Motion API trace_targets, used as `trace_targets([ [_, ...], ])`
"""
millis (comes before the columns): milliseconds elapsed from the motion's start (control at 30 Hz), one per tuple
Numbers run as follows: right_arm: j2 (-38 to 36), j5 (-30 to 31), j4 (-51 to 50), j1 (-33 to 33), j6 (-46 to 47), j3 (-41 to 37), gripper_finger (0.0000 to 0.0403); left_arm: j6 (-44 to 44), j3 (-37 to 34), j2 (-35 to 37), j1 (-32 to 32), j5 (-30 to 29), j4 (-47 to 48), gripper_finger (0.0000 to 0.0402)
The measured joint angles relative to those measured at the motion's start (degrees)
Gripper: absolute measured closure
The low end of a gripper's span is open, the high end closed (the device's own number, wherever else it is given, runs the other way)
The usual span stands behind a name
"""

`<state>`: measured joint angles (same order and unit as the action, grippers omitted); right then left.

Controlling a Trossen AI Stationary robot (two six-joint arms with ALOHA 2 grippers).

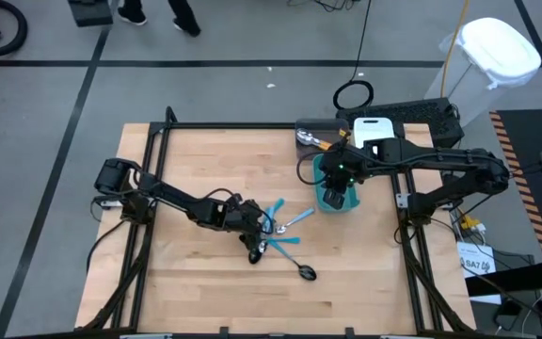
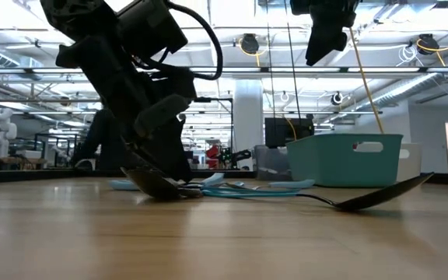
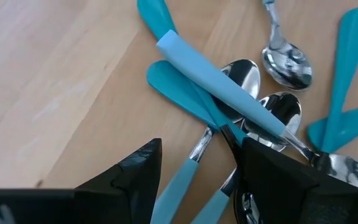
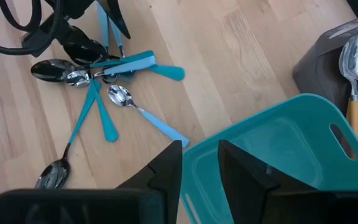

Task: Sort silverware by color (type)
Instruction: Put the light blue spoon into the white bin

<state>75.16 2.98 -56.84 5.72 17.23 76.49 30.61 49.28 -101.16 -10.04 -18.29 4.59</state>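
A pile of light-blue-handled spoons (image 1: 278,231) with silver heads lies crossed on the wooden table, plainest in the left wrist view (image 3: 222,81). A black-headed spoon (image 1: 306,272) with a teal handle points out of the pile toward the near edge, and another dark spoon (image 4: 55,68) lies in the pile. My left gripper (image 3: 194,180) is open and low over the pile (image 2: 162,175), a finger on either side of two blue handles (image 3: 185,183). My right gripper (image 4: 201,165) hangs open above the teal bin (image 1: 326,200), holding nothing. Orange-handled utensils (image 4: 356,118) rest in the gray bin (image 4: 328,62). My left gripper comes at the pile slanting down from the table's left, open, with two blue handles between its fingers. One finger (image 3: 272,174) stands over the spoon heads; whether either finger touches a spoon I cannot tell.
The teal bin (image 2: 348,159) stands right of the pile; the gray bin (image 1: 309,127) and a white bin (image 1: 374,127) are behind it near the far edge. Bare wood (image 1: 196,160) lies to the left and near side. A person's feet show on the floor beyond the table.
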Motion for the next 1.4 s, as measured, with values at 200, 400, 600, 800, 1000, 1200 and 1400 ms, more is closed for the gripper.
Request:
trace_targets([
  [200, 0.00, -0.01, 0.00, 0.00, 0.03, 0.00, 0.0303, 1.81, 0.06, 0.10, 0.17, -0.39, 2.42, 0.0183],
  [400, 0.00, 0.27, 0.00, 0.00, 0.07, 0.00, 0.0303, 4.68, 1.53, 0.15, 0.07, -0.50, 9.93, 0.0183],
  [600, 0.00, 0.38, 0.00, 0.00, 0.03, 0.00, 0.0303, 4.49, 6.39, -0.02, -0.22, 0.00, 14.90, 0.0183],
  [800, 0.00, 0.47, 0.00, 0.02, -0.34, 0.00, 0.0303, 9.72, 10.31, 0.01, 0.42, 0.74, 16.55, 0.0183],
  [1000, 0.00, 1.75, -0.02, 0.02, -0.58, 0.00, 0.0303, 20.68, 13.21, 0.02, 2.99, 4.68, 25.22, 0.0183],
  [1200, 0.00, 1.73, -0.03, 0.01, -1.64, 0.00, 0.0303, 20.50, 17.78, 0.03, 4.76, 10.33, 33.37, 0.0183],
  [1400, 0.00, 1.66, -0.02, 0.02, -1.48, 0.00, 0.0303, 22.95, 20.33, 0.07, 6.93, 15.84, 34.12, 0.0183],
])
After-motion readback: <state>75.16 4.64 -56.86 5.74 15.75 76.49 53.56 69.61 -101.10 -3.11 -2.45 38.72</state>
